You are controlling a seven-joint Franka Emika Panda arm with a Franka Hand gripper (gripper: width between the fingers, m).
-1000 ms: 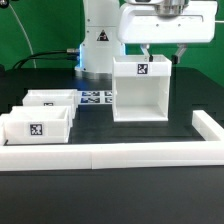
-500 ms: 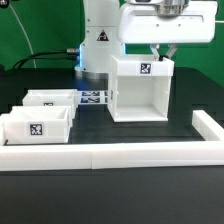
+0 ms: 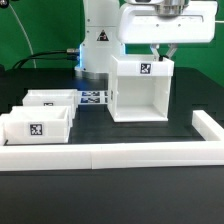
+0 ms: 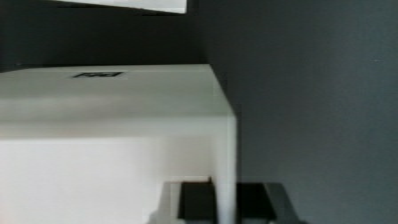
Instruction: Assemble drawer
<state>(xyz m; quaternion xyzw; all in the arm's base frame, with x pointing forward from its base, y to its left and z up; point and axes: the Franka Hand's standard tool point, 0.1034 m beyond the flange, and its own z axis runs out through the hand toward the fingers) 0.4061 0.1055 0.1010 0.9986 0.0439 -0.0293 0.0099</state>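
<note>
The white boxy casing [image 3: 137,90] stands upright on the black table, its open front facing the exterior camera, a tag on its top front. My gripper [image 3: 160,52] comes down onto the casing's top edge on the exterior view's right. In the wrist view the dark fingers [image 4: 192,200] sit on both sides of the casing's thin side wall [image 4: 226,150], closed on it; the gripper [image 4: 226,202] straddles that wall. Two small open-topped trays [image 3: 50,100] [image 3: 37,128] with tags sit apart at the exterior view's left.
A long low white rail [image 3: 120,153] runs along the front and turns back at the exterior view's right [image 3: 209,128]. The marker board [image 3: 95,97] lies flat behind the trays. The arm's white base [image 3: 97,40] stands at the back.
My gripper closed on the casing's side wall between one second ago and half a second ago; since then nothing has moved.
</note>
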